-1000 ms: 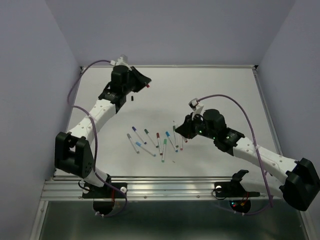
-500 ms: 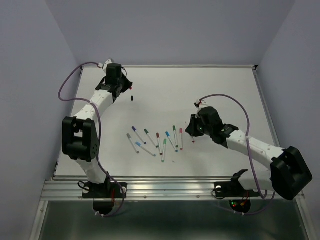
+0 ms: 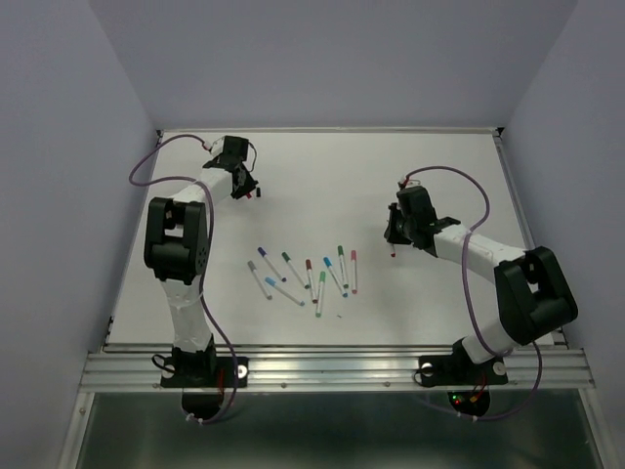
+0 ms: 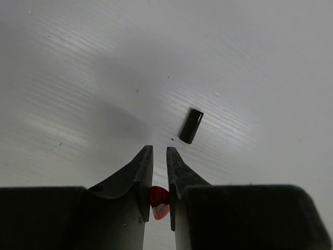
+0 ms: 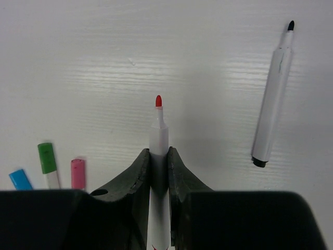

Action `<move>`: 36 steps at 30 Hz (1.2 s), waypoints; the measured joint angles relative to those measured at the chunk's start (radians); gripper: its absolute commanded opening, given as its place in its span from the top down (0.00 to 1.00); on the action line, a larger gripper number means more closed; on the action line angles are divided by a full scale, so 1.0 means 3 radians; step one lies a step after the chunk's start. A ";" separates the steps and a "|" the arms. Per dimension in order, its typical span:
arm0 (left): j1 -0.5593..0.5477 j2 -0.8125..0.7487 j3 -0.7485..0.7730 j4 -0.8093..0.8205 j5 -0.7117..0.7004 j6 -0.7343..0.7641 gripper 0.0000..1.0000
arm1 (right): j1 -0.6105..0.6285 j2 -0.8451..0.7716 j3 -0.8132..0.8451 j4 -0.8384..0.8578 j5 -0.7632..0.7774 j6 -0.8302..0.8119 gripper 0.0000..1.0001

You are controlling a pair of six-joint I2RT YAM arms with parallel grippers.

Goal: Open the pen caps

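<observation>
My left gripper (image 4: pixel 159 149) is shut on a small red pen cap (image 4: pixel 158 197), pinched deep between the jaws just above the table. A black pen cap (image 4: pixel 191 125) lies loose just ahead of its fingertips. From above, the left gripper (image 3: pixel 246 189) is at the back left. My right gripper (image 5: pixel 158 151) is shut on a white pen (image 5: pixel 158 133) with a bare red tip. From above, the right gripper (image 3: pixel 393 242) is right of a row of several capped pens (image 3: pixel 311 274).
An uncapped black-tipped pen (image 5: pixel 273 99) lies right of my right gripper. Green (image 5: pixel 47 158), pink (image 5: pixel 77 173) and blue (image 5: pixel 21 179) capped pen ends lie at its left. Walls close in the table (image 3: pixel 439 166) on three sides.
The left arm has drawn in and lowered the red cap toward the back-left table, near the black cap. The right gripper has carried the red-tipped pen rightward, away from the pen row.
</observation>
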 measured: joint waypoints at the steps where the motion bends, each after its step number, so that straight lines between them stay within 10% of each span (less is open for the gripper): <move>1: 0.0003 0.0017 0.0011 -0.0011 -0.0005 0.0008 0.88 | -0.0036 0.0038 0.0005 -0.0003 0.0013 -0.0013 0.98; 22: 0.0100 0.0303 0.0122 -0.0053 0.0025 0.0066 0.74 | -0.0202 0.0595 0.0245 -0.0013 0.0244 -0.0057 0.85; 36: 0.0109 0.0327 0.0164 -0.0041 0.0097 0.0134 0.23 | -0.0202 0.0604 0.0249 -0.0032 0.0239 -0.0024 0.40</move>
